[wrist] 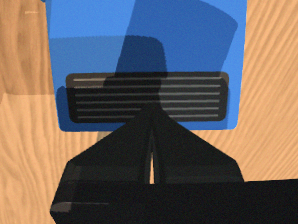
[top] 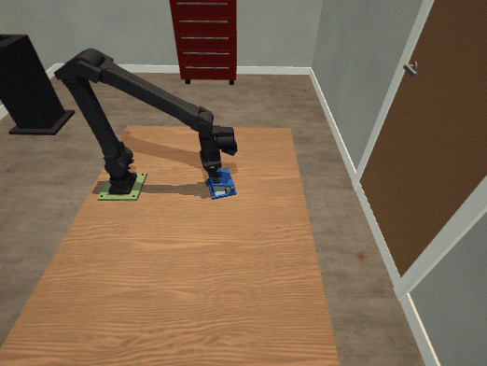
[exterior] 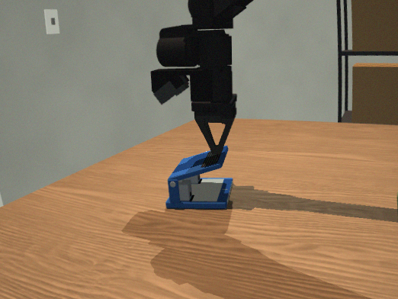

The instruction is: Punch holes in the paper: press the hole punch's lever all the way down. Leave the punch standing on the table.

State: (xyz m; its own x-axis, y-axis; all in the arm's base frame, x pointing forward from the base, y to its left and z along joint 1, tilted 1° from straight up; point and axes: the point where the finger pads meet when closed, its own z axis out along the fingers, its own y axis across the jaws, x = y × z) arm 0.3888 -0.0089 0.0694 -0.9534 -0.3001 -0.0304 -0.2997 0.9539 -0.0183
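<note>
A blue hole punch [exterior: 199,183] stands on the wooden table, also seen in the top view [top: 222,184]. Its blue lever [exterior: 200,163] is tilted upward, with its free end raised above the base. A black ribbed pad [wrist: 148,98] lies across the lever's free end. A grey part of the punch sits under the lever. My gripper [exterior: 214,152] is shut and empty, pointing straight down, with its fingertips touching the ribbed pad. In the wrist view the shut fingers [wrist: 150,137] meet at the pad's near edge.
The arm's base sits on a green plate [top: 122,187] left of the punch. A red drawer cabinet [top: 205,39] and a black stand [top: 25,86] are on the floor beyond the table. A brown door [top: 429,126] is to the right.
</note>
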